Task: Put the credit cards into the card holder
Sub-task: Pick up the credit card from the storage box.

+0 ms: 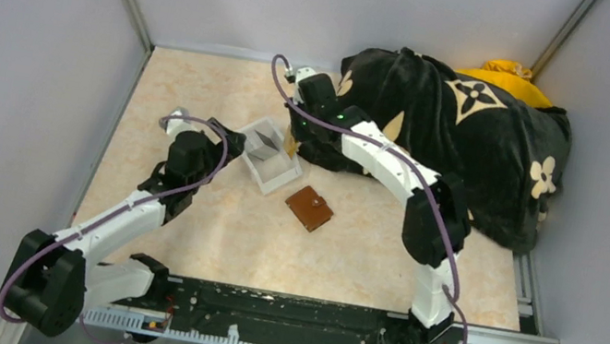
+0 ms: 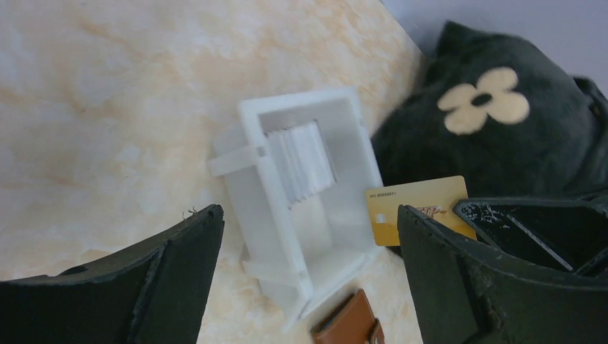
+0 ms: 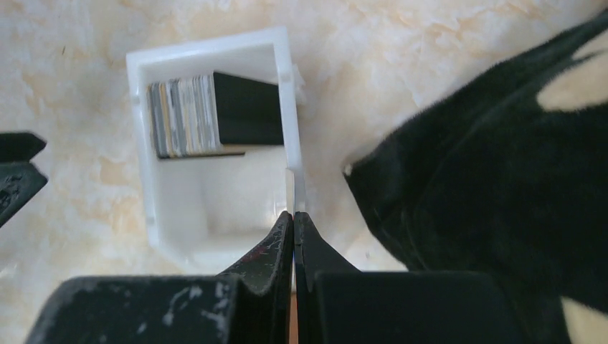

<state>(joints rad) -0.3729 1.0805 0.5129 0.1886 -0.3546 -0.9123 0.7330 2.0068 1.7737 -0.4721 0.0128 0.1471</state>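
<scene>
Fingertips of my right gripper (image 3: 293, 215) are pressed together on a gold credit card (image 2: 414, 208), pinching it by one end. The card is held upright on edge. From the right wrist I see only its thin pale edge, while the left wrist view gives me its gold face, with a line of small print along the top and a pale patch low on the left. It sits just outside the wall of the clear tray (image 3: 208, 46), at about one o'clock from the tray in the overhead view, between the tray and the black plush blanket (image 1: 476, 135).

Inside the tray, the other credit cards (image 3: 183, 115) stand on edge in a tight stack of grey, white and tan, the end one leaning out with its black face showing.

My left gripper (image 2: 310, 215) hangs at the tray's nine o'clock, its jaws spread wide and holding nothing.

The card holder (image 1: 310, 208), brown, square and closed, with a small snap on top, lies flat on the marbled table (image 1: 178, 235) at five o'clock from the tray, apart from both grippers.
</scene>
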